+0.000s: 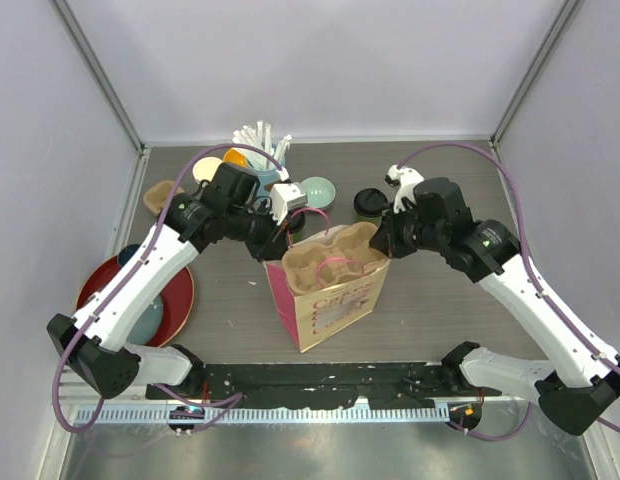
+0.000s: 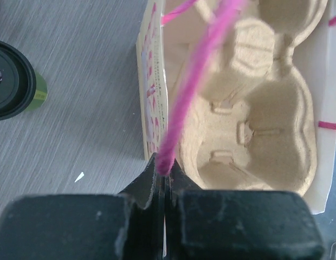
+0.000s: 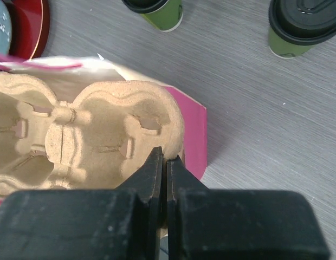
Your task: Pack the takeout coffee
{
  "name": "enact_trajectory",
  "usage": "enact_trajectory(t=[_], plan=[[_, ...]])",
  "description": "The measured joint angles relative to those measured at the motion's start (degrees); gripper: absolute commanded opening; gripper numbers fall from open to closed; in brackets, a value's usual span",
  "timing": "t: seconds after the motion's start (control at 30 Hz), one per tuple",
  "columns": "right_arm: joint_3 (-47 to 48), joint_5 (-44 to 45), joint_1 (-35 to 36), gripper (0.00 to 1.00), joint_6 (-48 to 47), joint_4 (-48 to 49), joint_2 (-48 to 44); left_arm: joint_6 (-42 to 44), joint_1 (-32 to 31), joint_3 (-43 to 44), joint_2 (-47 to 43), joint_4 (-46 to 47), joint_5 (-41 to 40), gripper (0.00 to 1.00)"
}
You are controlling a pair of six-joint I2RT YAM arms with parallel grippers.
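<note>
A paper bag with pink sides stands mid-table, and a tan pulp cup carrier sits in its mouth with its wells empty. My left gripper is shut on the bag's pink cord handle, at the bag's left edge. My right gripper is shut on the carrier's rim, at the bag's right edge. Two takeout coffee cups, dark green with black lids, stand behind the bag. The right wrist view shows two lidded cups on the table; the left wrist view shows one.
At the back stand a blue cup of white straws and a pale green bowl. A second pulp carrier lies at the back left. A red plate holding a blue dish sits at the left under my left arm.
</note>
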Motion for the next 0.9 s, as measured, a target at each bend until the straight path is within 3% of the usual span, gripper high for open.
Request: enact_trajectory(t=[0.13, 0.33, 0.67, 0.9], plan=[[1.6, 6.6, 5.0, 0.01, -0.5, -0.7, 2.3, 0.0, 0.0, 1.1, 0.0, -1.0, -0.5, 0.00], [3.3, 14.0, 6.3, 0.01, -0.7, -3.3, 3.1, 2.0, 0.0, 2.3, 0.0, -1.4, -4.0, 0.00], [3.7, 18.0, 7.1, 0.01, -1.6, -5.9, 3.0, 2.8, -0.1, 3.6, 0.1, -1.4, -5.2, 0.00], [5.4, 20.3, 17.9, 0.01, -0.7, -4.2, 6.8, -2.1, -0.9, -0.2, 0.3, 1.9, -2.5, 0.00]])
